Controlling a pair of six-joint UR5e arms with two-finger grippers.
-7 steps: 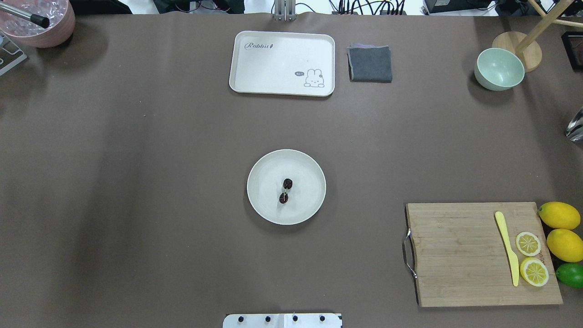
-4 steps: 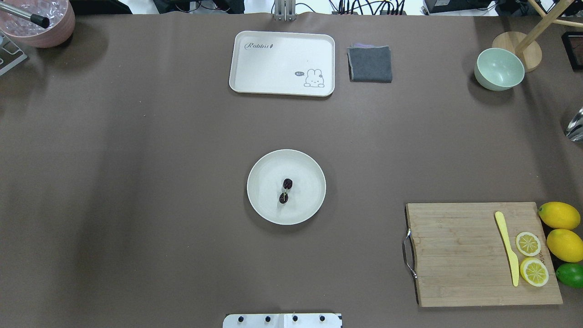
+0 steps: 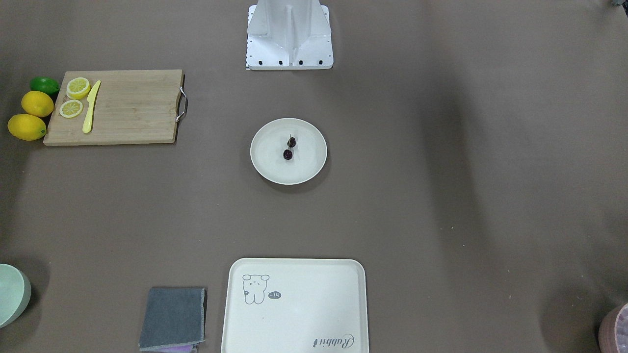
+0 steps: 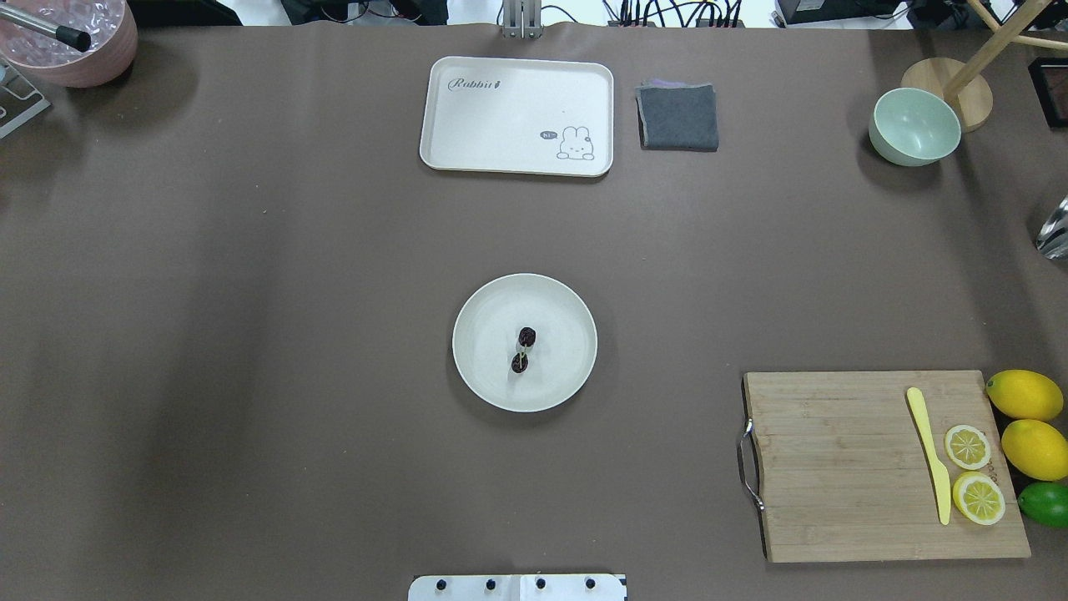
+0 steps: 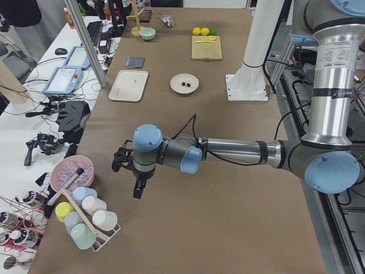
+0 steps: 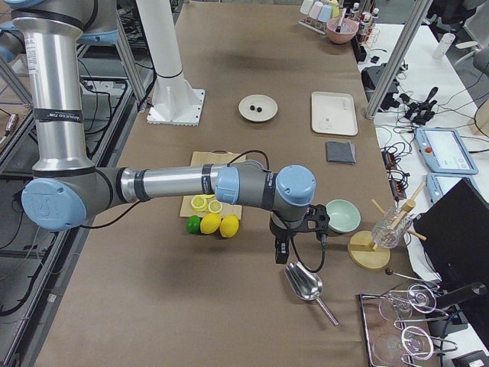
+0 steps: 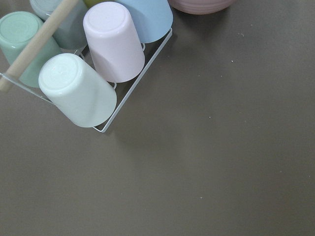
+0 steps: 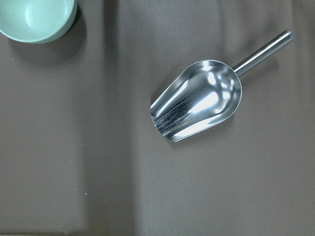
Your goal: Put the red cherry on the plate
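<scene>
The red cherry [image 4: 523,349], a pair of tiny dark maroon fruits joined by thin stems, lies in the middle of the round cream plate [image 4: 563,330] at the table's centre. Both also show in the front-facing view, the cherry [image 3: 289,148] resting on the plate [image 3: 310,159]. No gripper is near them. My left gripper [image 5: 138,191] hangs over the table's left end beside a cup rack, seen only in the left side view, so I cannot tell whether its jaws are open. My right gripper [image 6: 281,252] hangs over the right end above a metal scoop; whether its jaws are open cannot be told either.
A rabbit tray [image 4: 517,115] and a grey cloth [image 4: 677,117] lie at the far edge. The green bowl [image 4: 914,127] stands far right. A cutting board [image 4: 876,466] holds a yellow knife and lemon slices, with lemons [image 4: 1030,421] beside it. Cups [image 7: 88,64] in a rack and a scoop [image 8: 199,101] sit at the ends.
</scene>
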